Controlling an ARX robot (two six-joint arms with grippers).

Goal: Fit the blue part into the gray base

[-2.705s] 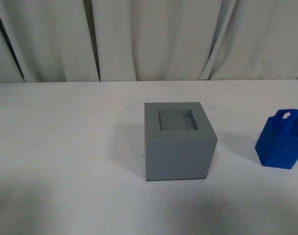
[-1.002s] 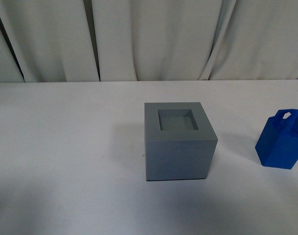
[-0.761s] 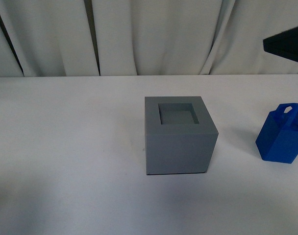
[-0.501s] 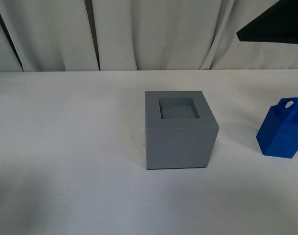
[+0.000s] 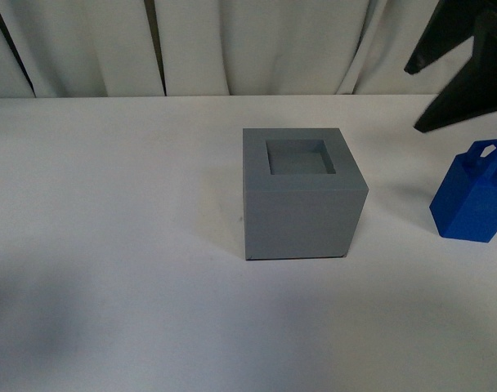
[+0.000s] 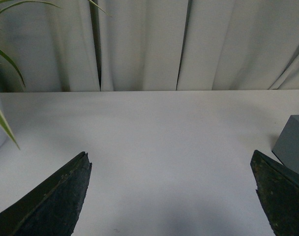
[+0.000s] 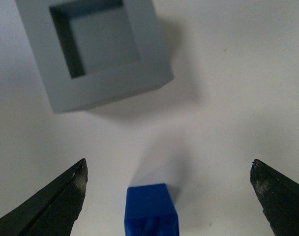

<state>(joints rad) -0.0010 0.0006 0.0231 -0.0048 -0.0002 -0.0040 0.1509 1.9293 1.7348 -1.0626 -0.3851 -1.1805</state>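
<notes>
Blue is what you go for first: the bright blue matte plastic block with the arched loop handle stands upright on the white table, well apart from the matte gray cube with the square recess in its top, at about 3 o'clock of it. Nothing fills that recess, so the insertion is not yet begun and the step in hand is, by my reading, the reach for the pick-up. Your right gripper hovers above the blue part with its jaws wide apart and nothing held; in the right wrist view the part sits in the gap between the two dark fingers. Next you likely need to come down, centre on the handle or the block's flat sides, and close squarely, since a skewed grip would make the square fit harder later. Your left gripper is spread too and empty, out at about 9 o'clock of the gray base. Pale curtains hang at 12 o'clock, and green plant leaves show only in the left wrist view. Nothing stands between the part and the base.
</notes>
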